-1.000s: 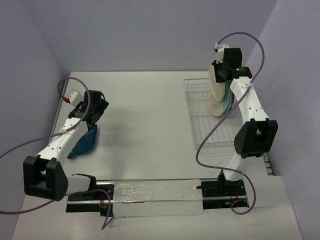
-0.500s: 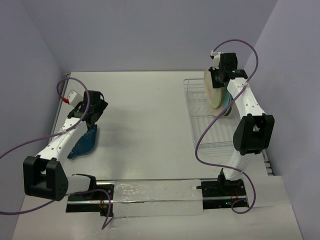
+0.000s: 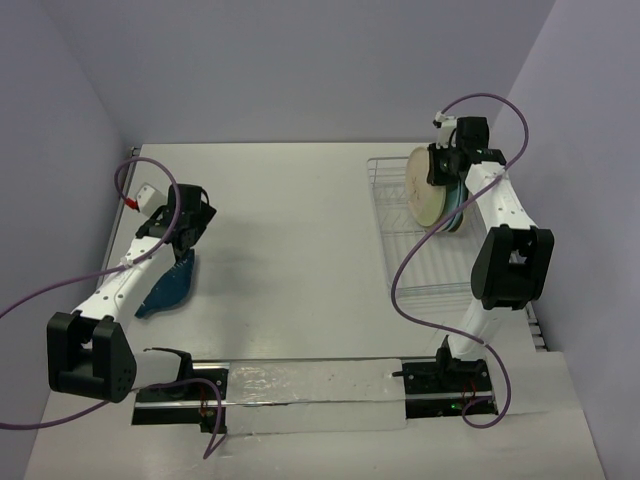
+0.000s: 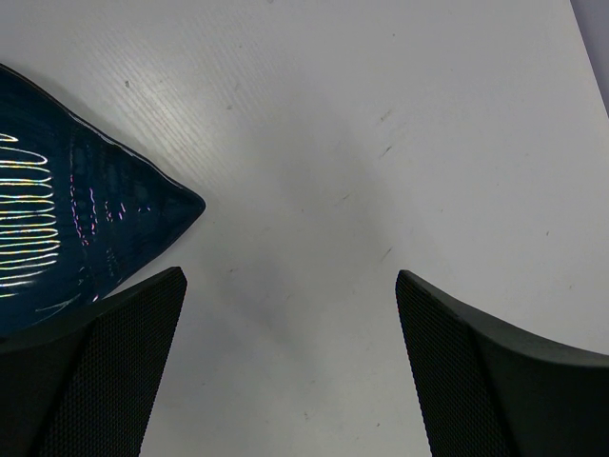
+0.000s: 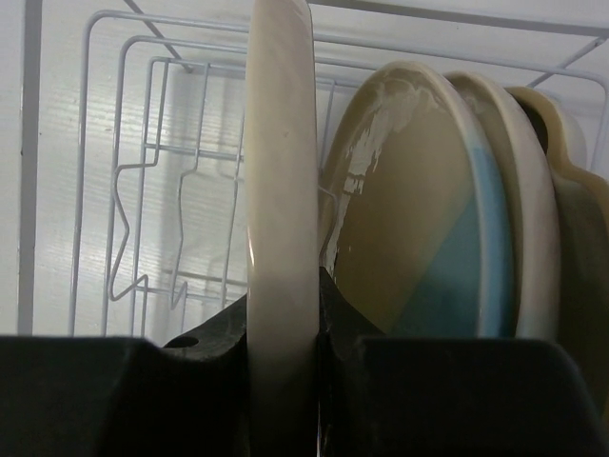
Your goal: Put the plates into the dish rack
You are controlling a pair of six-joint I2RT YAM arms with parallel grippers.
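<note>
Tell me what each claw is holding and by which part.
Right claw pinches the cream plate by its rim, plate upright. Left claw is open, holding nothing.

White table [image 3: 290,250] bears dark blue plate [image 3: 165,290] and dish rack [image 3: 395,215].

White table [image 3: 300,260] between lilac walls [image 3: 300,60], a glossy clear strip [image 3: 310,385] along its near edge.
</note>
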